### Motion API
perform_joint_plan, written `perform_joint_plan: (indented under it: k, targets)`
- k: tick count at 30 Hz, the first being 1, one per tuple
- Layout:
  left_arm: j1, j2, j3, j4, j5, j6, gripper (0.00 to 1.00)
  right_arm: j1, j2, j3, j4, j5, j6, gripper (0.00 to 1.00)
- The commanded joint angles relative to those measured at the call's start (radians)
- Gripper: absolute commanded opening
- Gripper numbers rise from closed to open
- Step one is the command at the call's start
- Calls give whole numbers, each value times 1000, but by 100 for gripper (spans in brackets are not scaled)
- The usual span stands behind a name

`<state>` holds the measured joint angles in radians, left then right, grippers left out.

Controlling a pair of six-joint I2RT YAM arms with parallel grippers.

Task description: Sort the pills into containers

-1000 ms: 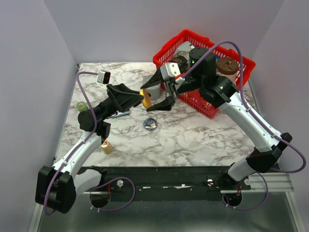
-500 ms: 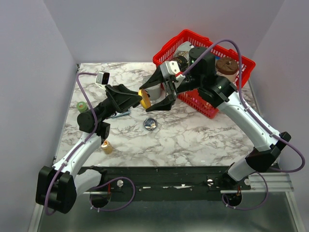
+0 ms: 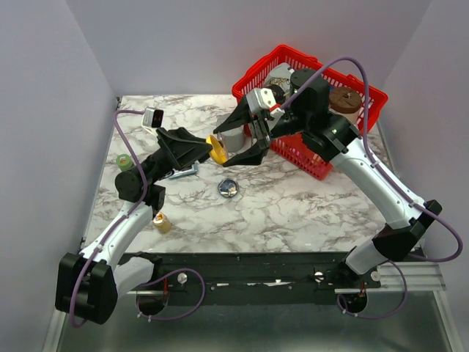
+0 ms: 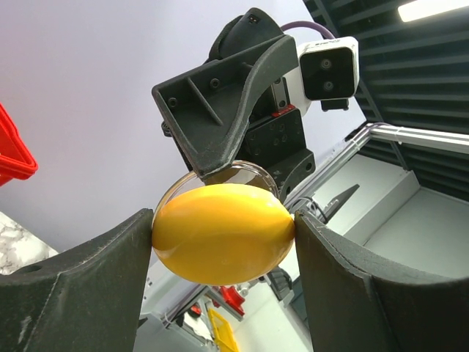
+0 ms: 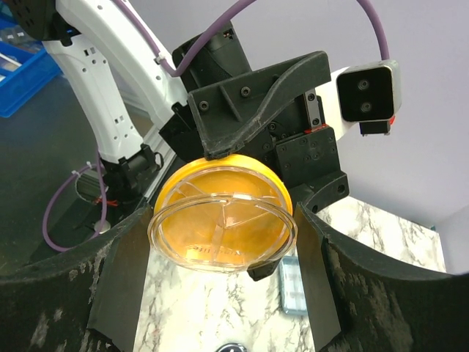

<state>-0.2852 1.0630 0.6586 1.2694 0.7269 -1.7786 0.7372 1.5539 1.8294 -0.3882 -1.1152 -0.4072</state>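
Observation:
The translucent orange container [image 3: 218,150] hangs above the table's middle, and my left gripper [image 3: 211,149] is shut on its rim. In the left wrist view the orange container [image 4: 223,233] fills the gap between both fingers [image 4: 110,271]. Its clear lid [image 5: 220,238] sits slightly off the orange container [image 5: 220,172], and my right gripper [image 5: 223,236] is opening around that lid from the opposite side. My right gripper [image 3: 227,147] faces the left one. The silvery container [image 3: 229,189] lies on the marble below. No loose pills show.
A red wire basket [image 3: 364,95] with jars stands at the back right, a grey squat cylinder [image 3: 233,138] just left of it. A small tan bottle [image 3: 161,222] and a green item [image 3: 124,161] sit on the left. A flat pale case [image 5: 293,286] lies under the grippers.
Both grippers and the orange container between them have barely moved. The left grip looks unchanged.

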Motion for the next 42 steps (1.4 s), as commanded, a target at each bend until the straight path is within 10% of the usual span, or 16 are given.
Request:
perform_joint_plan:
  k: [1,15,21,42]
  targets:
    - [31,-23,-2,119,-6,-10,11,-30,-31,-25,-3,-3,50,79]
    - [55,6,-11,145,38,7,11,-67,-110,-94,72,135,296,91]
    - [57,-43,13,-112,97,227,11,-55,-141,-125,115,149,452,91]
    - [57,-66,32,-240,103,324,10,51,-71,-108,31,420,391,88]
